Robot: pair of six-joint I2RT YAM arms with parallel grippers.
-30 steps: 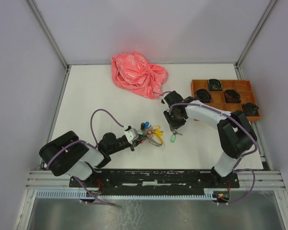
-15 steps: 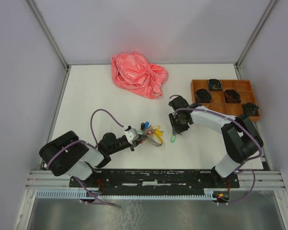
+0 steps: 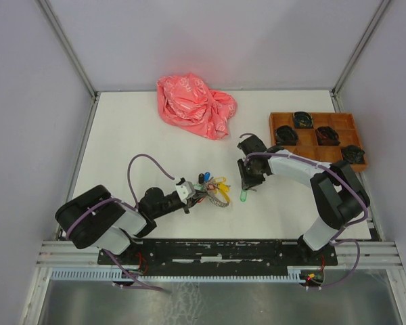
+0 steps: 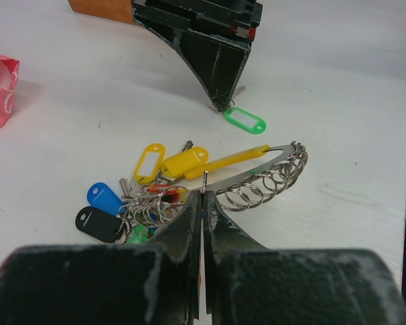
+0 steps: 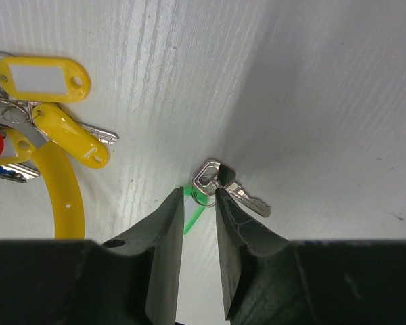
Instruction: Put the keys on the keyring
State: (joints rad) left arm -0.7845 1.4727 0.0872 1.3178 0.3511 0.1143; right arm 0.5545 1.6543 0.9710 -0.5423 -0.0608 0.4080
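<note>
1 green-tagged key (image 5: 238,195) lies blade away from yellow tags (image 5: 44,78).

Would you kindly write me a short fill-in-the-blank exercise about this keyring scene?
The left gripper is ____ on the keyring.
The right gripper stands, jaws apart, over a key with a ____ tag.
The orange tray sits on the ____ arm's side of the table.
Missing words: shut; green; right.
</note>
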